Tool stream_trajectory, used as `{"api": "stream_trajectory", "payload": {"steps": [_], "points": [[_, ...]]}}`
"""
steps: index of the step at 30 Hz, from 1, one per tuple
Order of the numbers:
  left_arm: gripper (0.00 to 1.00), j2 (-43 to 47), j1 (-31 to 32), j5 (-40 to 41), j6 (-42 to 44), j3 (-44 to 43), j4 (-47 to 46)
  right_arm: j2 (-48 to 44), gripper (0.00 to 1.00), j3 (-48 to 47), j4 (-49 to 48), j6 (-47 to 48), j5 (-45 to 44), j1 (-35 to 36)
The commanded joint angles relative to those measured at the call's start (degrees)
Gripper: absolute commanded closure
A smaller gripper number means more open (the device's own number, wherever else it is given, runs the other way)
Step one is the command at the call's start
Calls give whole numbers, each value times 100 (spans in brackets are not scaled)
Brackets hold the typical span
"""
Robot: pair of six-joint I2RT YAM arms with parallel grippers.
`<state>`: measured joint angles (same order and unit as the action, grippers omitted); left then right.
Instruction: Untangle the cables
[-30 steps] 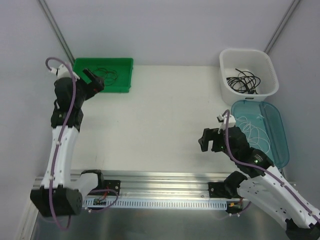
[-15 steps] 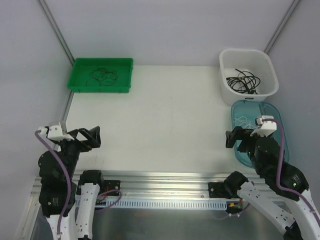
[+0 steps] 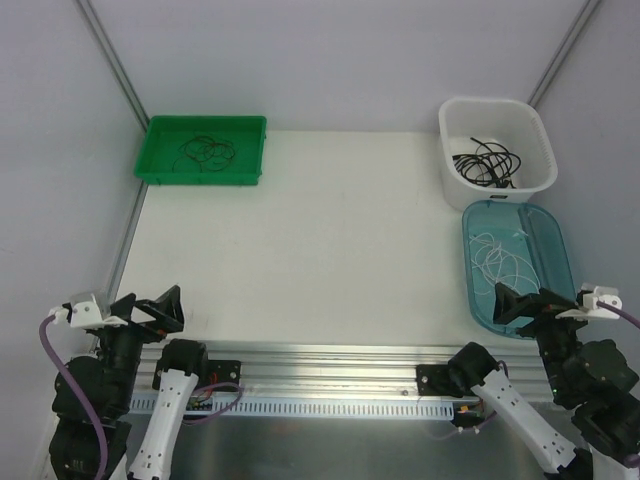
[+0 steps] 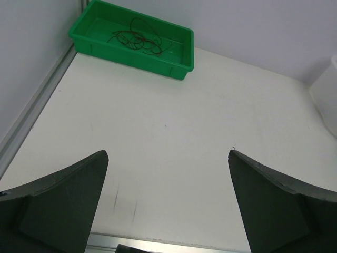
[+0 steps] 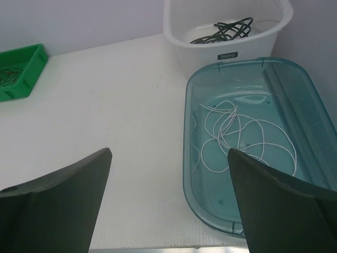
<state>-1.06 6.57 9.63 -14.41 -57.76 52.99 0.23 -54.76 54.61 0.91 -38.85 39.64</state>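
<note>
Nearest, at the table's (image 4: 174,116) front edge, the left gripper (image 4: 167,155) and right gripper (image 5: 169,152) both stand wide open, holding nothing. Just ahead of the right one, a white cable (image 5: 231,132) lies looped in the teal tray (image 5: 274,89). Beyond it, black cables (image 5: 224,29) coil in the white basket (image 5: 189,45). Far ahead of the left gripper, a thin dark cable (image 4: 137,39) lies in the green tray (image 4: 131,58).

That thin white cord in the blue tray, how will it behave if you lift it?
Probably floppy: the white cord lies in loose, uneven loops in the tray, so it should droop and trail. Likely very light, being so thin. Its loops cross, so lifting one strand may drag others along.
</note>
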Motion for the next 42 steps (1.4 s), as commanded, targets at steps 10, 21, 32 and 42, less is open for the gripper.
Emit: {"api": "stream_trajectory", "payload": {"steps": [10,21,32,42], "points": [[1,1020,319,1155,-299,-8,282,-1069,3,-237,357,428,-228,35],[1,1020,319,1155,-413,-16,299,-1086,3,-333,612,375,-290,35],[1,1020,319,1164,-466,-16,291,-1086,3,-342,639,366,-246,18],[1,1020,319,1182,-475,-8,299,-1086,3,-342,621,384,-158,26]]}}
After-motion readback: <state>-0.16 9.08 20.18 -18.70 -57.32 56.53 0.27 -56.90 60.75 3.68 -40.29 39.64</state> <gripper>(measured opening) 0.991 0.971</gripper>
